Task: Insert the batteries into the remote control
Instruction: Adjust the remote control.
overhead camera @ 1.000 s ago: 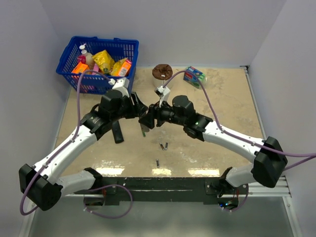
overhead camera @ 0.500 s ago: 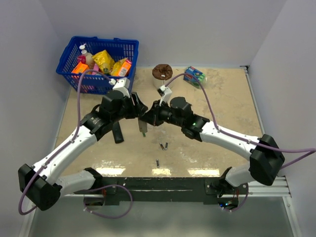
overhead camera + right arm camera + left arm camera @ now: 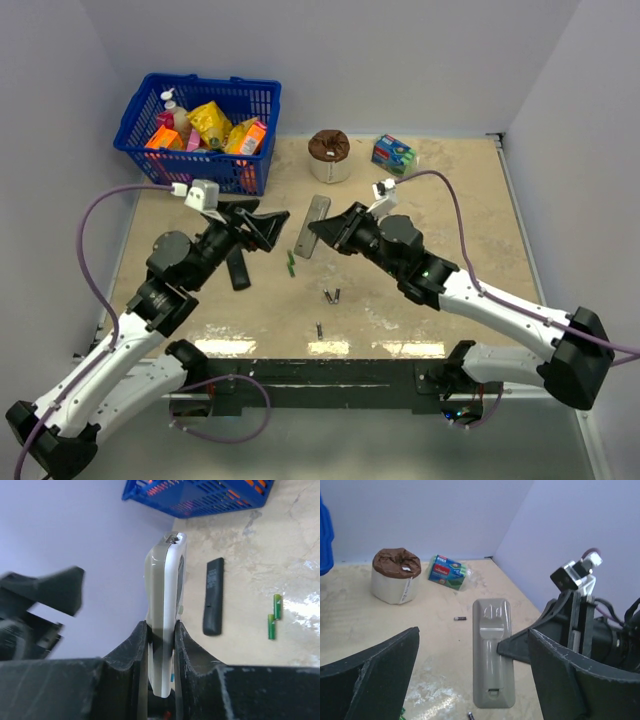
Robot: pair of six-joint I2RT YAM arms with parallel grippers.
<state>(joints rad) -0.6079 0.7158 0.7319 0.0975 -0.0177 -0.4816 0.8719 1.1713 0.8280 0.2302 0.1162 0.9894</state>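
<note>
The right gripper [image 3: 322, 232] squeezed the short white remote control with the plain grey back [image 3: 316, 222] by its front and back faces, near the middle. It held the remote control up off the speckled beige table [image 3: 450, 220], tilted, with the grey back turned toward the left arm. The right arm stretched well above the table toward the left.

The left gripper [image 3: 275, 228] had its jaws spread wide and held nothing. It pointed at the remote control from a little way off, and its arm was bent with the wrist lifted.

Three tiny dark batteries [image 3: 333, 296] lay on the table, closer to the arm bases than the remote control. Two sat side by side and one lay alone, nearer in. Two small green batteries [image 3: 291, 262] and a long black remote [image 3: 237, 268] lay near the left gripper.

Half a second before, both grippers met at the remote control. Since then the left arm had pulled back and the remote control had moved a little to the right.
</note>
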